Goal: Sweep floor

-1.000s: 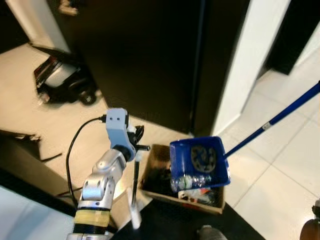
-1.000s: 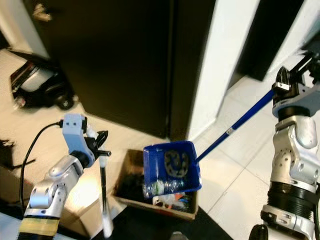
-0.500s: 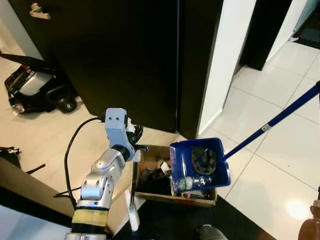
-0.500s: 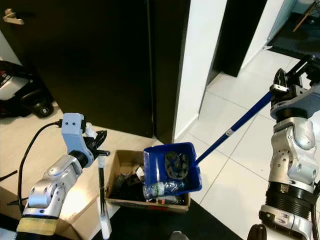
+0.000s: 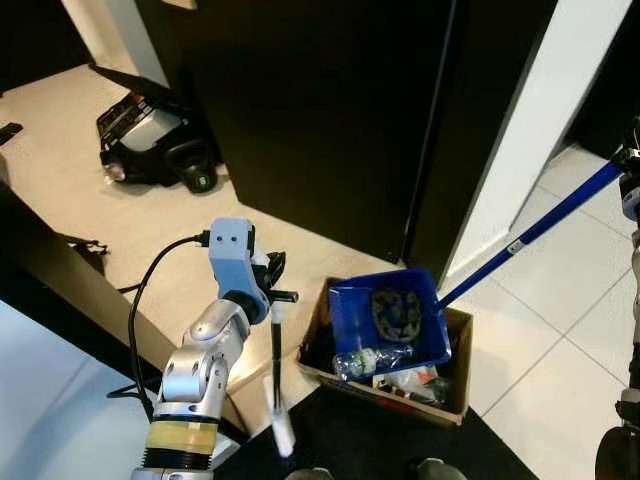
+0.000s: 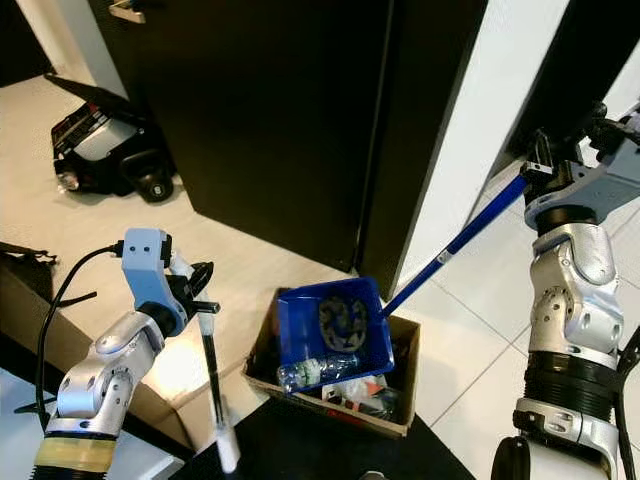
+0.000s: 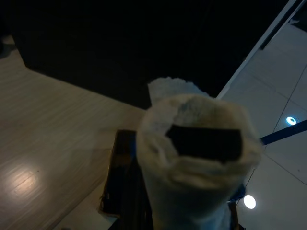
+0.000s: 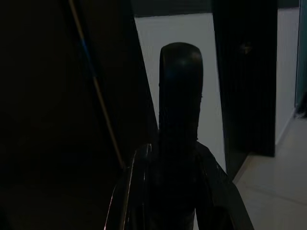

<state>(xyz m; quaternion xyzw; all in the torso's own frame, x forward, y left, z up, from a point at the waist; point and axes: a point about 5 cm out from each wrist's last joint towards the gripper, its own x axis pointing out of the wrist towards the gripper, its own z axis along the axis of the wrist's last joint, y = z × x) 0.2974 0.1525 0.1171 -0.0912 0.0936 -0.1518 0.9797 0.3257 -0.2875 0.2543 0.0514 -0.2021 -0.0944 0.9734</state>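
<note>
The floor is pale wood-look boards (image 5: 90,130) on the robot's left and glossy white tiles (image 6: 470,330) on its right, meeting below a tall black door (image 6: 270,110) and a white wall post (image 5: 530,130). A black and silver wheeled machine (image 5: 150,135) sits on the boards near the door.

An open brown cardboard box (image 6: 400,375) of rubbish stands on the floor by the door's foot. The blue plastic dustpan (image 6: 330,330) hangs tilted over the box, holding a clear plastic bottle (image 6: 315,370) and a dark round piece of litter (image 6: 343,322). Its long blue handle (image 6: 450,250) runs up to the right gripper (image 6: 540,172), whose fingers are closed around it. The left gripper (image 5: 275,290) clamps a thin black stick with a white wrapped end (image 5: 277,385), which hangs down beside the box.

Since half a second ago the camera has swung, so the wheeled machine sits higher and the dustpan now lies squarely above the box.

The box's contents under the dustpan are hard to tell apart.
</note>
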